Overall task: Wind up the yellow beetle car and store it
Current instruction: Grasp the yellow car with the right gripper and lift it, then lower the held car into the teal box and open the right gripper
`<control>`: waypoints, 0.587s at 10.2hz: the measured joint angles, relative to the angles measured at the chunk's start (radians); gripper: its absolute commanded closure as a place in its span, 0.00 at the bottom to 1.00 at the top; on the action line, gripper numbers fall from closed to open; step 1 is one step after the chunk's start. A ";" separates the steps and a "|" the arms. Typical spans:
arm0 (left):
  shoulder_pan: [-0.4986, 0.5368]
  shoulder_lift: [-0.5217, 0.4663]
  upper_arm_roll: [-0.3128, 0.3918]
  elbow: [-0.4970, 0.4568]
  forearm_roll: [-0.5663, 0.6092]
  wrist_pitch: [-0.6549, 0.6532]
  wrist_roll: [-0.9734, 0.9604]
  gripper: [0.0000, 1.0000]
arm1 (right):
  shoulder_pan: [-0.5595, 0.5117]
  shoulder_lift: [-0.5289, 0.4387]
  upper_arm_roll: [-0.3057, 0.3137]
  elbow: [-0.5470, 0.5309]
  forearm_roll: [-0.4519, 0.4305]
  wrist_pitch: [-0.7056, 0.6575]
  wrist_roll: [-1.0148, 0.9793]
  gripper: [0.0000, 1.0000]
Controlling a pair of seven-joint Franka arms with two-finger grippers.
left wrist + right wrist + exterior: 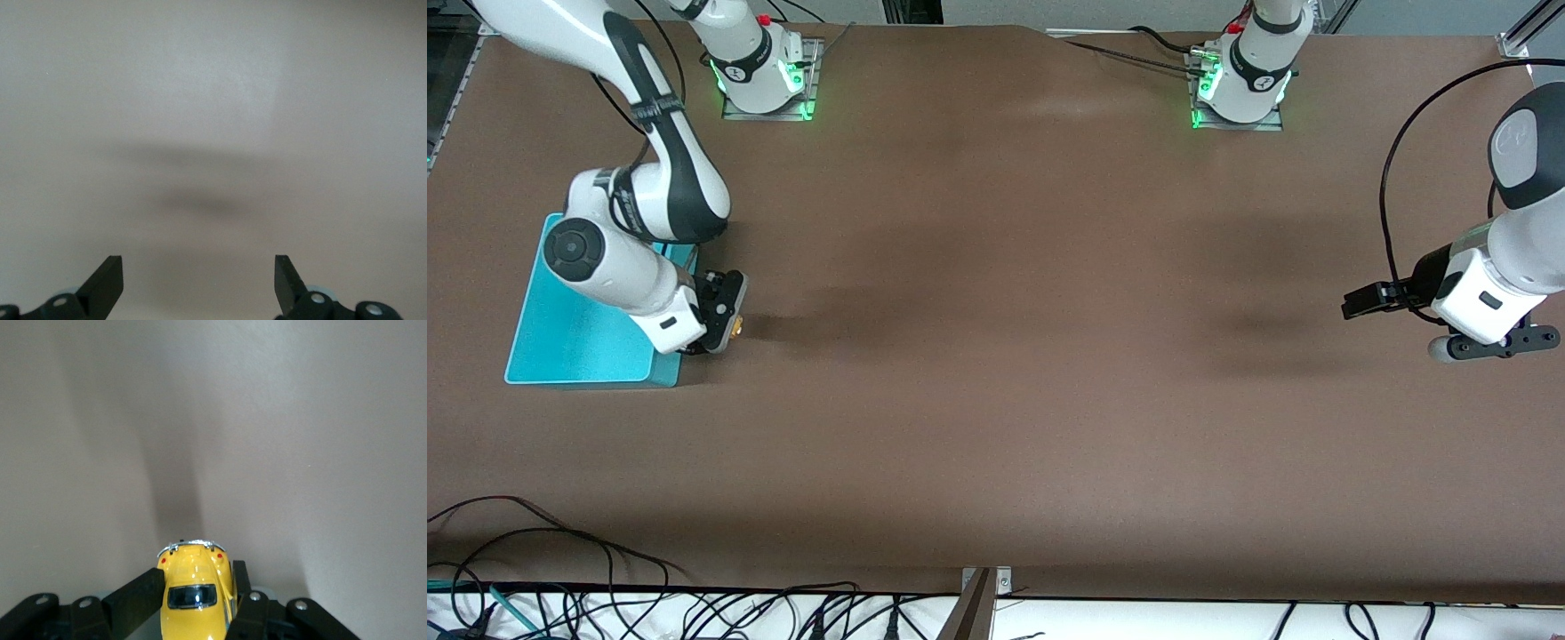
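Right gripper (pixel 197 603): clamped on the yellow beetle car (pixel 195 587), one finger (pixel 137 597) pressed to each flank of the body; it is raised above the table beside the turquoise bin (pixel 578 333), toward the right arm's end.
Yellow beetle car: held between the right gripper's fingers, roof and dark window facing the wrist camera, two small red lamps and a chrome bumper at its forward end; from the front camera only a yellow sliver shows (pixel 737 328) under the gripper, just outside the bin's edge.
Left gripper (pixel 199 283): fingers spread wide, nothing between them; it waits over bare table (pixel 1049 356) at the left arm's end.
Turquoise bin: partly covered by the right arm.
Markings: none legible on the car.
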 measured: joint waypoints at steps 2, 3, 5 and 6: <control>0.000 0.000 0.000 0.000 0.000 0.000 0.000 0.00 | -0.019 -0.078 0.013 -0.001 0.005 -0.105 -0.002 1.00; 0.000 0.000 0.000 0.000 0.000 -0.001 0.000 0.00 | -0.044 -0.111 0.017 -0.002 0.005 -0.150 -0.029 1.00; 0.000 0.000 0.000 0.000 0.000 -0.001 0.000 0.00 | -0.126 -0.148 0.018 -0.007 0.005 -0.201 -0.151 1.00; 0.000 0.000 0.000 0.000 0.000 -0.001 0.000 0.00 | -0.184 -0.148 0.019 -0.011 0.005 -0.205 -0.232 1.00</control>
